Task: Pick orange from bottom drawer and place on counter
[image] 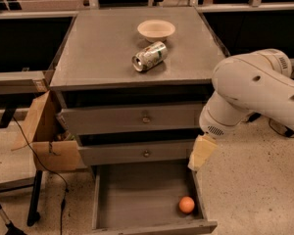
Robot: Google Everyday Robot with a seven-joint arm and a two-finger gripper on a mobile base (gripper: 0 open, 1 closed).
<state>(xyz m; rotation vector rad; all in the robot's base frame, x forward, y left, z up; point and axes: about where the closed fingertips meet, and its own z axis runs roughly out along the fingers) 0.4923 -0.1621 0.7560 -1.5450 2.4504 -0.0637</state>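
Observation:
The orange [186,204] lies in the front right corner of the open bottom drawer [137,199], on its plain grey floor. The counter [108,48] is the grey top of the three-drawer cabinet. My gripper [202,152] hangs from the white arm at the right side of the cabinet, level with the middle drawer, above the drawer's right wall and up and slightly right of the orange. It is apart from the orange.
A cream bowl [156,30] and a soda can [149,56] lying on its side are on the counter. An open cardboard box [46,133] stands left of the cabinet, with a cable and a stand leg [34,195] below it.

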